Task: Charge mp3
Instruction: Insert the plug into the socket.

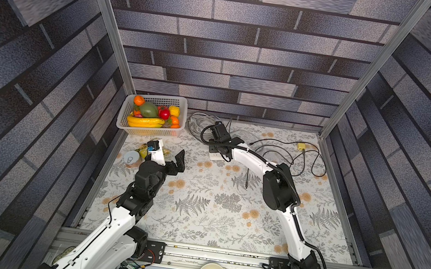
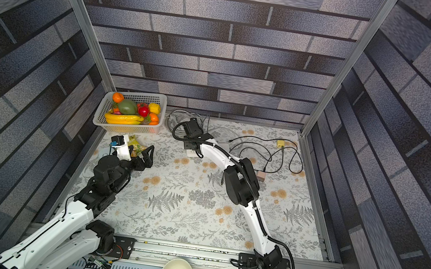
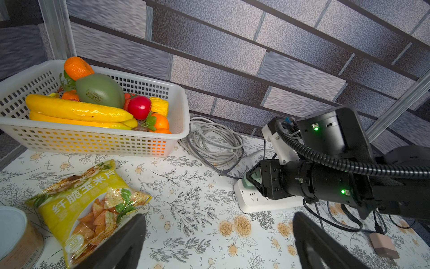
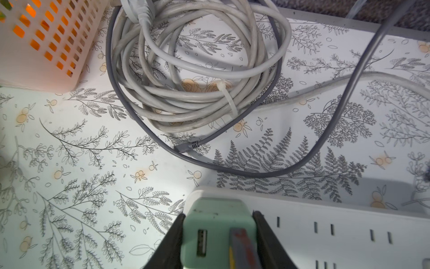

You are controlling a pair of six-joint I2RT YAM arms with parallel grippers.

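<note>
Mint-green plastic is clamped between the fingers of the right gripper point(image 4: 218, 215). The charger point(image 4: 209, 235) is gripped on both flanks and is seated on the end of the white strip point(image 4: 337, 228), with its USB port turned toward the wrist camera. Whether its prongs are fully home cannot be told. In both top views the strip is seen a little toward 12 o'clock from the middle of the floral table point(image 1: 212, 212). The mp3 point(image 1: 301, 146), a small yellow block, is found at 1 o'clock near the far wall, well apart from the charger and touched by neither gripper. A grey cable point(image 4: 256, 175) is looped on the cloth just beyond the strip. Its plug point(image 4: 187, 147) is left lying free beside a tied coil point(image 4: 197, 100) of white cord. A pink adapter point(image 2: 261, 175) is laid toward 3 o'clock from the strip, beside the right arm. The left gripper point(image 3: 218, 217) is held at 9 o'clock above the cloth, its fingers spread wide with nothing between them. A chip bag point(image 3: 88, 205) and a can point(image 3: 14, 233) are set near it. A basket point(image 1: 149, 131) of toy fruit is placed in the 11 o'clock corner, close to the coil.
</note>
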